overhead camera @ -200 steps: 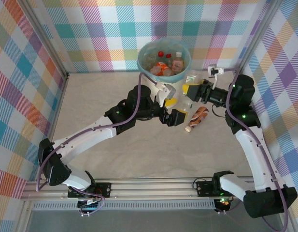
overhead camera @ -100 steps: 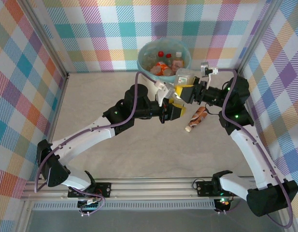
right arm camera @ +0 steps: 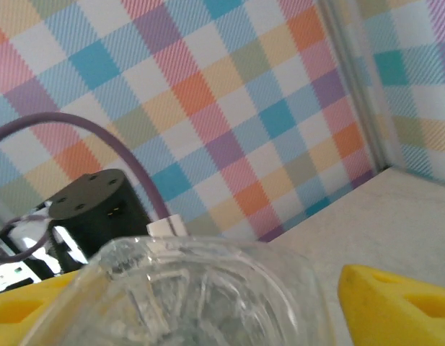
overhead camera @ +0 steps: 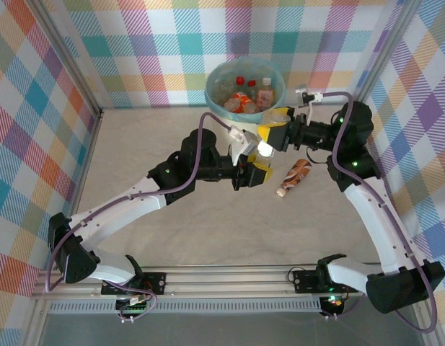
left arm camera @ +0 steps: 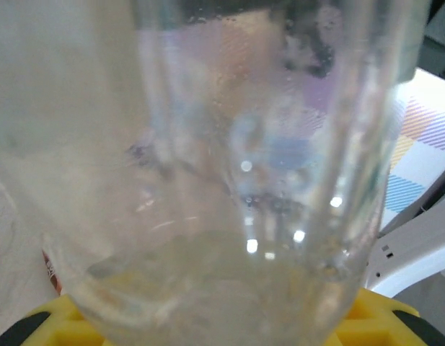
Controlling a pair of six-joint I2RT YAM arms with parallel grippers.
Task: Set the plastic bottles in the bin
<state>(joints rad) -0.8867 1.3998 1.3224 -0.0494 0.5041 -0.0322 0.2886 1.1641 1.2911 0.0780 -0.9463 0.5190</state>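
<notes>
Nearest the arm bases, the left claw [overhead camera: 252,173] hangs over the middle of the table [overhead camera: 150,144], its yellow fingers [left arm camera: 381,317] pinching a clear bottle [left arm camera: 236,180]. In the left wrist view the wall of this bottle is smooth, see-through and beaded with droplets inside. It looks empty or nearly so, and I judge it very light. It is probably also slick and thin enough to buckle, so a hold across the ribbed lower body seems safer than one on the smooth mid-wall.

Just right of that claw, a loose bottle [overhead camera: 294,174] with a reddish-brown label lies on its side on the table, pale cap toward the near edge, touching neither arm. Lying down it could roll, and a pinch across the labelled middle should give the most grip.

A little farther on, the right claw [overhead camera: 272,134] is closing around the end of the left claw's bottle [right arm camera: 200,288], whose ribbed clear base shows between the yellow pads [right arm camera: 395,303] in the right wrist view. The ribs stiffen it a little, but it would probably give under a hard squeeze.

Farthest, against the checked wall, stands the bin [overhead camera: 210,92], with its teal liner over the rim. Several bottles [overhead camera: 244,97] already lie inside it. The right claw is just beside the bin's near rim.
</notes>
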